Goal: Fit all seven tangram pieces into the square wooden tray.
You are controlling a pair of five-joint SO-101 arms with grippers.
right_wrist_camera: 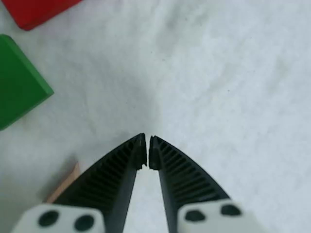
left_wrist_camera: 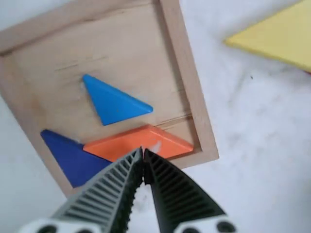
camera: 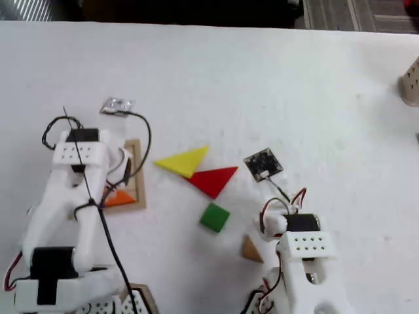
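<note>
Your left claw (left_wrist_camera: 142,154): closed, empty, over the orange parallelogram (left_wrist_camera: 141,141) in the tray (left_wrist_camera: 187,82), likely to nudge it flush. Your right claw (right_wrist_camera: 147,145): closed, empty, over bare worktop (right_wrist_camera: 218,73).

End effector (right_wrist_camera: 147,150): fingertips together, empty, above the white worktop (right_wrist_camera: 218,73). Green square (right_wrist_camera: 17,82) near red piece (right_wrist_camera: 36,10). Tan piece (right_wrist_camera: 65,187) beside one finger.

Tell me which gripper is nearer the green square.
Right. The right gripper hangs just beside the green square; the left gripper is at the edge of the wooden tray, over the orange piece, farther off.
</note>
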